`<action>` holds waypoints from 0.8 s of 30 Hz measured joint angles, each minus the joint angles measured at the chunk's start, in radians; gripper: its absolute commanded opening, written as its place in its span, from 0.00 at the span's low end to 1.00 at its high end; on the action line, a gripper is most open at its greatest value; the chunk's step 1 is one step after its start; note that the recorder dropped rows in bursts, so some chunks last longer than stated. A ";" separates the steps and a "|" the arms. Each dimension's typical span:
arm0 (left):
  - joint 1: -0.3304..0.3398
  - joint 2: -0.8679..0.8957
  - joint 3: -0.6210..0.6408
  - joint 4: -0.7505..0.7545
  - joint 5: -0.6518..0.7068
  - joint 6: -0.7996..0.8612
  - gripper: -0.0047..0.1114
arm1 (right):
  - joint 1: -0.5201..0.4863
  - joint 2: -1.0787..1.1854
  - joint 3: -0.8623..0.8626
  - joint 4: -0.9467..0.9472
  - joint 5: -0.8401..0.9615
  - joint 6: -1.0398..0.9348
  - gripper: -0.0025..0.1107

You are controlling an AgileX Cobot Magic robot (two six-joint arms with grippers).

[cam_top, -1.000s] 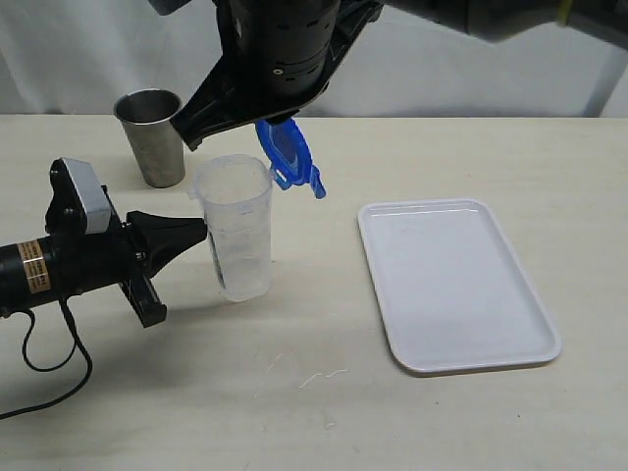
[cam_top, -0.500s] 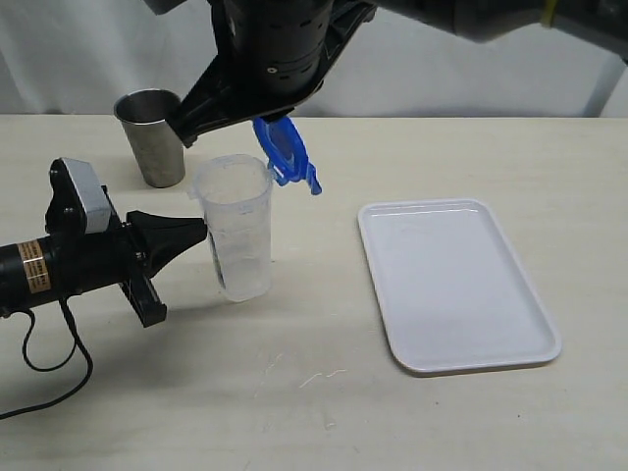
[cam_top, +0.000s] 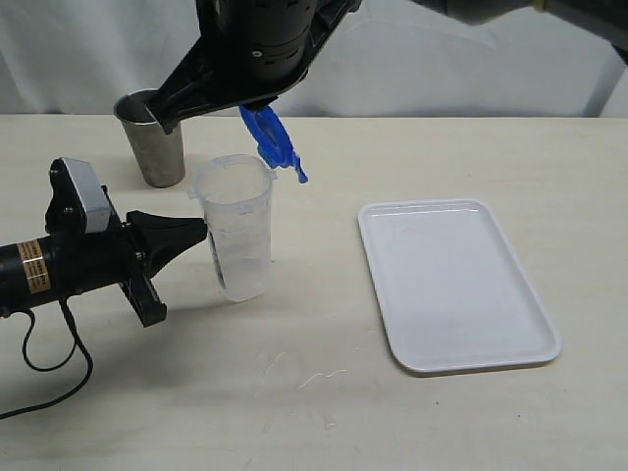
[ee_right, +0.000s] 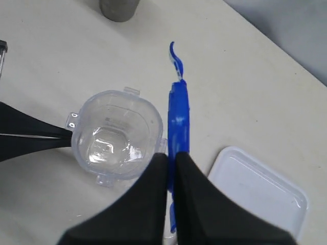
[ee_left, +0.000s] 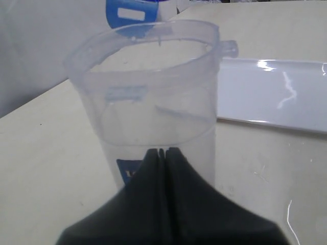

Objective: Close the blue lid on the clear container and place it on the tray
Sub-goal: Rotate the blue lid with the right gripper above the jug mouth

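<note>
Lid (cam_top: 270, 137) is clamped in my right gripper (ee_right: 171, 159), whose two black fingers are pinched tight on its edge. It stands nearly on edge rather than flat. It sticks out past my fingertips as a thin blue strip, and one snap flap curls loose at its far end. From the side it hangs just under that gripper, tilted, above the table (cam_top: 324, 412).

Right beside the lid, on the side away from the tray (cam_top: 456, 285), stands the container (cam_top: 235, 231). It is upright and open-mouthed, and I can look straight down into it past my right fingers. The lid's lower end sits just above the container's rim and slightly off it, not on the opening. None of the flaps is snapped onto the rim.

My left gripper (ee_left: 162, 152) lies low and level, with its jaws pressed together and nothing between them. The joined tips point straight at the container's side wall, about halfway up. They look to be touching the wall, though I cannot tell for sure whether they press on it. The container's blue label shows just past my left fingertips, through the clear plastic.

The tray lies flat on the table beyond the container from my left gripper, well apart from it. A grey metal cup (cam_top: 152, 137) stands upright past the container, off to one side of my left gripper and below my right arm.
</note>
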 measured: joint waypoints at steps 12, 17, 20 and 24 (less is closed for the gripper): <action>0.000 0.000 0.000 0.000 0.000 -0.002 0.04 | 0.000 0.002 0.000 -0.033 0.000 -0.016 0.06; 0.000 0.000 0.000 0.000 0.000 -0.003 0.04 | 0.000 0.002 0.000 -0.053 0.000 -0.020 0.06; 0.000 0.000 0.000 0.000 0.000 -0.003 0.04 | 0.000 0.002 0.000 -0.035 0.000 -0.022 0.06; 0.000 0.000 0.000 0.000 0.000 -0.003 0.04 | 0.000 0.002 0.000 -0.024 0.000 -0.029 0.06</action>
